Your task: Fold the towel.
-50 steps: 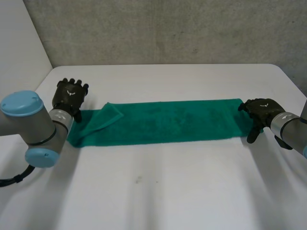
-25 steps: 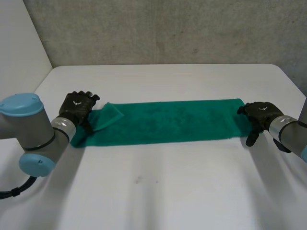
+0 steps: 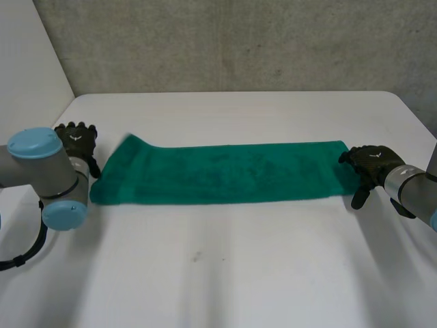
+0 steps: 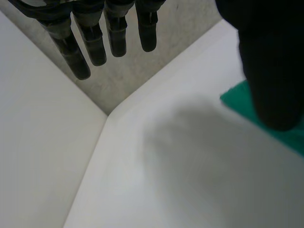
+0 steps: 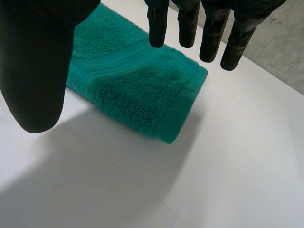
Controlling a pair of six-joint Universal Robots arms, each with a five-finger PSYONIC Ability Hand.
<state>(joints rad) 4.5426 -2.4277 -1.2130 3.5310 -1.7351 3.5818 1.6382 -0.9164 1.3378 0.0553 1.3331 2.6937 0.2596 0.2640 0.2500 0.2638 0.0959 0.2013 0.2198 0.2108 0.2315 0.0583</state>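
Green towel (image 3: 225, 174) lies flat again, corner flip lost; I log left hand (image 3: 76, 140) and right hand (image 3: 372, 162) at its ends, unclenched, empty, end-to-end fold unstarted.

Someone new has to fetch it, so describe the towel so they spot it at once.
Start at the white table, then look between the black left hand and right hand. The towel lies spread there as a long strip. It is the only green, fluffy thing on the plain white top.

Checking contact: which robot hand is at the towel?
The right robot hand, open at one end of the towel; the left robot hand is apart from it.
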